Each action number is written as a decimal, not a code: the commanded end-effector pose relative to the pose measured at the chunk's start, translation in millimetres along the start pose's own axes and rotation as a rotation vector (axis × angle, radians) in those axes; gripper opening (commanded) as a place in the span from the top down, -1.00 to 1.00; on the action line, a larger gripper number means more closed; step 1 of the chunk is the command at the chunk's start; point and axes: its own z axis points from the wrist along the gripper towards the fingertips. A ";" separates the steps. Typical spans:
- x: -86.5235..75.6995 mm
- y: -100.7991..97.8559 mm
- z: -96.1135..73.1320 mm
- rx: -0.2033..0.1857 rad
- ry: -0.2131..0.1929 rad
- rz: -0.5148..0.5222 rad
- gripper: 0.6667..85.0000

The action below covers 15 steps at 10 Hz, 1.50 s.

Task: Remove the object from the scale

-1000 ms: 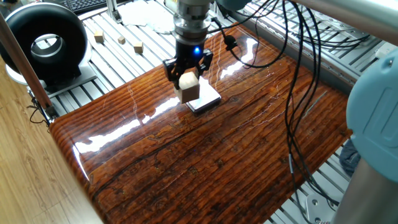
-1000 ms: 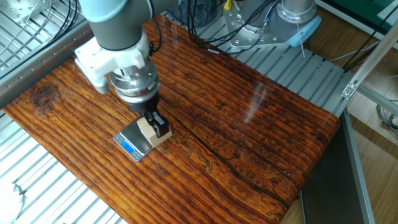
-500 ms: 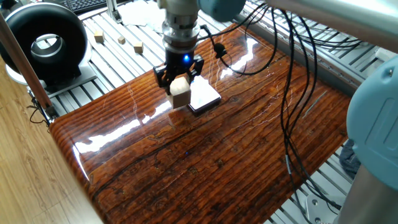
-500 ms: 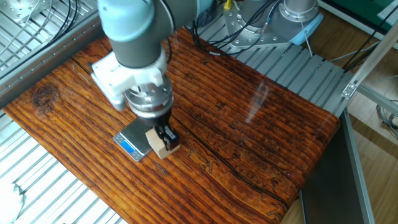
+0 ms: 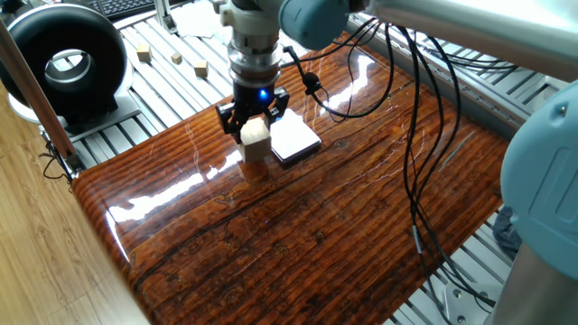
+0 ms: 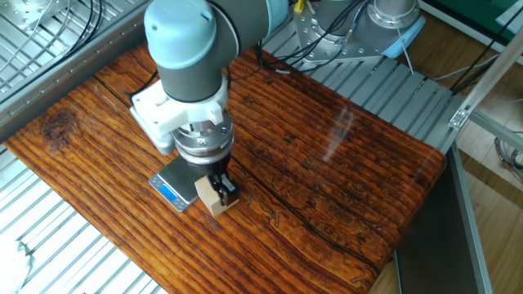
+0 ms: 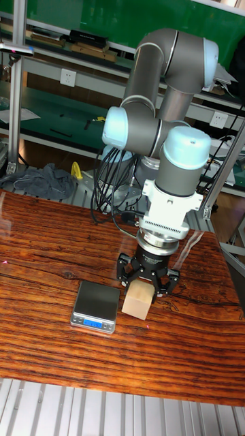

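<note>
The object, a light-tan wooden cube (image 5: 257,142) (image 6: 209,197) (image 7: 138,300), is off the scale and right beside it, at or just above the wooden tabletop. My gripper (image 5: 254,126) (image 6: 218,192) (image 7: 145,285) points straight down and is shut on the cube, its dark fingers against two opposite sides. The scale (image 5: 296,141) (image 6: 174,186) (image 7: 96,306) lies flat with a bare silver plate. Its blue display shows in the other fixed view and the tall fixed view.
Three small wooden cubes (image 5: 176,59) lie on the slatted metal bench at the back left. A black round device (image 5: 63,61) stands nearby. Black cables (image 5: 417,135) hang over the right half of the glossy wood board (image 5: 298,235). The board's near edge drops to metal slats (image 6: 73,245).
The gripper has carried the cube sideways off the scale's plate and lowered it beside the scale. The plate is now bare.
</note>
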 end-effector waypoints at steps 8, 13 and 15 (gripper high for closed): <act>-2.9 -7.1 -26.6 -0.041 0.010 -0.032 -0.56; -15.7 -42.4 -37.9 -0.008 0.038 -0.061 0.99; -24.5 -45.1 -32.8 -0.005 0.025 -0.115 0.99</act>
